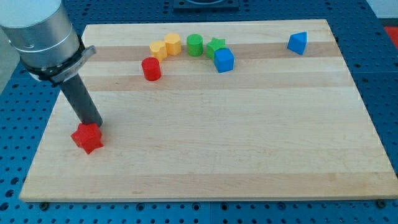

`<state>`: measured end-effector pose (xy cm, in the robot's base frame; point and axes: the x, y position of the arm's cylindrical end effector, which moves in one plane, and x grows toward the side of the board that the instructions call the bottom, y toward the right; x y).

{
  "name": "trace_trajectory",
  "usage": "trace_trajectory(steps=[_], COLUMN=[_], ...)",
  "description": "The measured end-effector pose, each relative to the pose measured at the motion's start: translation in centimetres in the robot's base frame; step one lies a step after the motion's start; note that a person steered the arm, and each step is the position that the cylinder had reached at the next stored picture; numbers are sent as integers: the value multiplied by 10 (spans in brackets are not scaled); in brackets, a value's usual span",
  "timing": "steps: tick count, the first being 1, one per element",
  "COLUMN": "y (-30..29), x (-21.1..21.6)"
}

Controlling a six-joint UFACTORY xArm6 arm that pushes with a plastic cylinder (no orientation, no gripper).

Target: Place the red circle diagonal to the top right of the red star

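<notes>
The red star (87, 138) lies near the board's left edge, toward the view's bottom. The red circle (151, 68) stands up and to the right of it, near the view's top, close to the yellow blocks. My tip (93, 124) is at the end of the dark rod that slants down from the upper left. It sits right at the star's upper edge and seems to touch it. The tip is far from the red circle.
Two yellow blocks (158, 50) (173, 43), a green circle (195, 45), a green star (216, 45) and a blue cube (224, 60) form an arc near the top. A blue block (298, 43) sits at the top right. The wooden board (249, 137) ends close left of the star.
</notes>
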<state>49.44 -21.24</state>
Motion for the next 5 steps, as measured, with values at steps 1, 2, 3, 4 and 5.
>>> trace_trajectory(steps=[1,2,3,4,5], y=[-4,-4,-4,3,31], x=[12,16,23,22,10])
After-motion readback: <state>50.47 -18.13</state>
